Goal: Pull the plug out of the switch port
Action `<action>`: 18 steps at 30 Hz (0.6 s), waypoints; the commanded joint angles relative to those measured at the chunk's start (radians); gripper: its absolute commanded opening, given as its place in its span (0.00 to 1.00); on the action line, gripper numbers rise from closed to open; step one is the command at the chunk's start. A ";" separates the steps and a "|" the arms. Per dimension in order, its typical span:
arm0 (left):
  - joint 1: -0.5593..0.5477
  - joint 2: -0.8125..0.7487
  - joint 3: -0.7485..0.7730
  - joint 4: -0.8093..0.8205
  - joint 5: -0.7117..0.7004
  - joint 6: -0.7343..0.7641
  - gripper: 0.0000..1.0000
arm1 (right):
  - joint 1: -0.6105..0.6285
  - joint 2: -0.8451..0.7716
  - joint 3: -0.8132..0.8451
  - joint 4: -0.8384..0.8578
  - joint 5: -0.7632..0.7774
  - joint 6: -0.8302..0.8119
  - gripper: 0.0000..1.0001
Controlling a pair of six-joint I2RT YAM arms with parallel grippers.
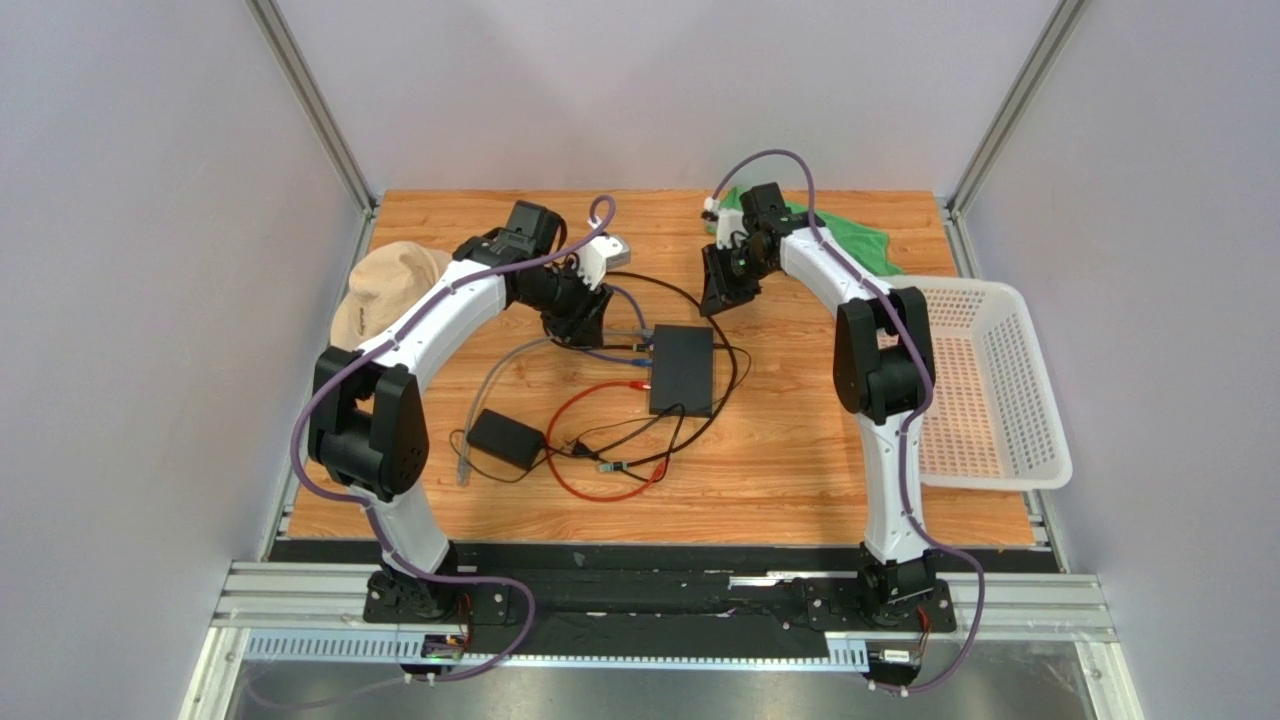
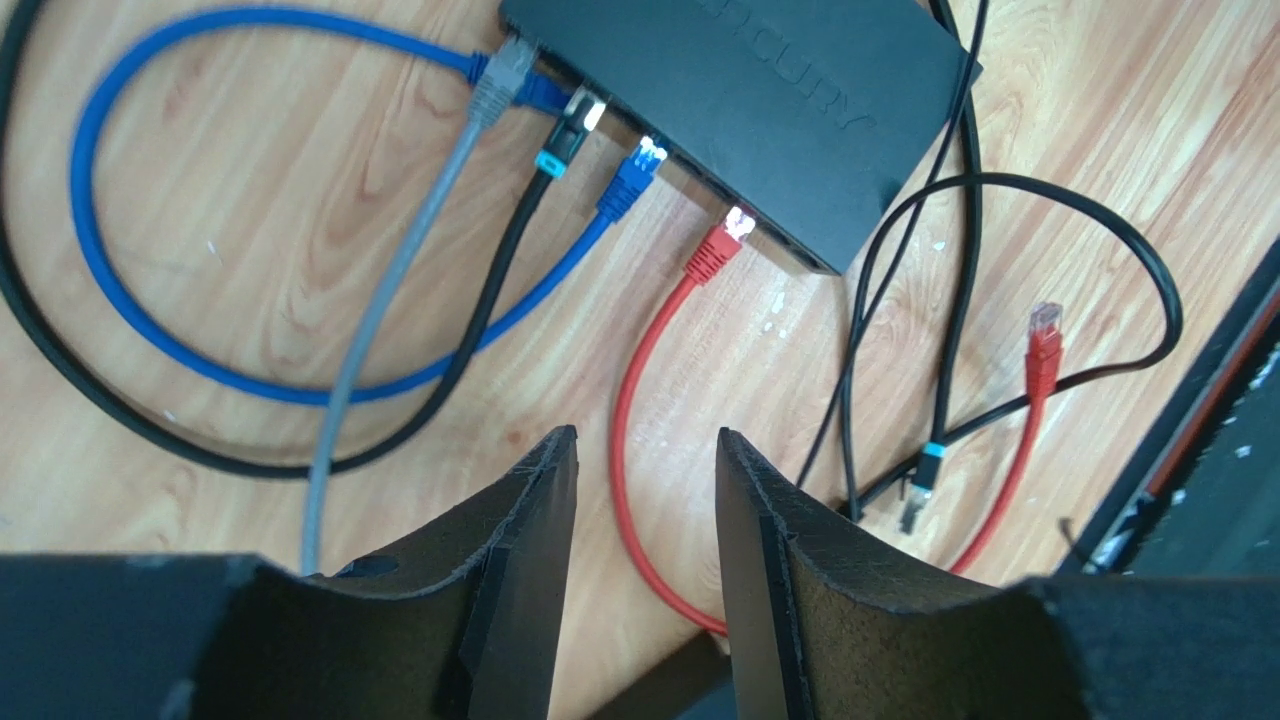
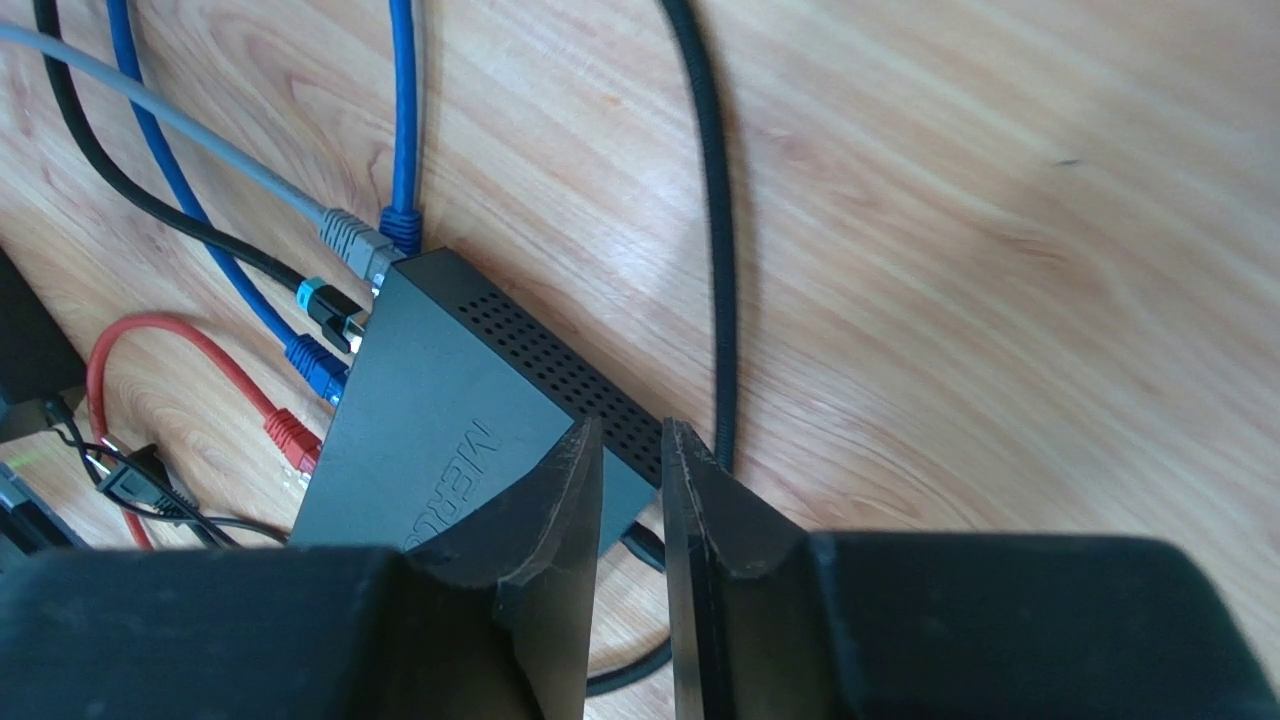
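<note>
The flat black switch (image 1: 681, 369) lies mid-table. Several plugs sit in the ports on its left edge: grey (image 2: 504, 83), black with a cyan band (image 2: 564, 143), blue (image 2: 631, 165) and red (image 2: 718, 248). My left gripper (image 2: 646, 443) is open and empty, hovering left of the switch (image 2: 751, 105), its fingers astride the red cable but above it. My right gripper (image 3: 631, 428) is open only a narrow gap and empty, hovering over the far end of the switch (image 3: 436, 420). The same plugs show in the right wrist view, the red one (image 3: 293, 438) nearest.
A small black adapter brick (image 1: 505, 440) lies front left among looped cables. A loose red plug (image 2: 1041, 338) lies on the wood. A tan hat (image 1: 383, 293) sits far left, a green cloth (image 1: 849, 240) at the back right, and a white basket (image 1: 984, 383) at the right edge.
</note>
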 commanded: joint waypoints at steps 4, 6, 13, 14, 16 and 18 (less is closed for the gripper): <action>0.015 -0.053 -0.052 0.025 0.045 -0.142 0.48 | 0.018 0.006 -0.081 -0.012 0.018 -0.043 0.24; 0.015 -0.056 -0.056 0.022 0.039 -0.138 0.48 | 0.015 0.000 -0.104 -0.015 0.021 -0.049 0.24; 0.017 -0.092 -0.103 0.056 0.033 -0.112 0.48 | 0.018 -0.077 -0.216 -0.006 0.035 -0.049 0.24; 0.015 -0.093 -0.109 0.061 0.033 -0.110 0.48 | 0.019 -0.086 -0.246 -0.004 0.034 -0.049 0.24; 0.017 -0.095 -0.120 0.065 0.031 -0.108 0.47 | 0.025 -0.114 -0.266 0.001 0.040 -0.041 0.24; 0.015 -0.099 -0.105 0.062 0.034 -0.133 0.47 | 0.035 -0.126 -0.263 0.001 0.054 -0.038 0.23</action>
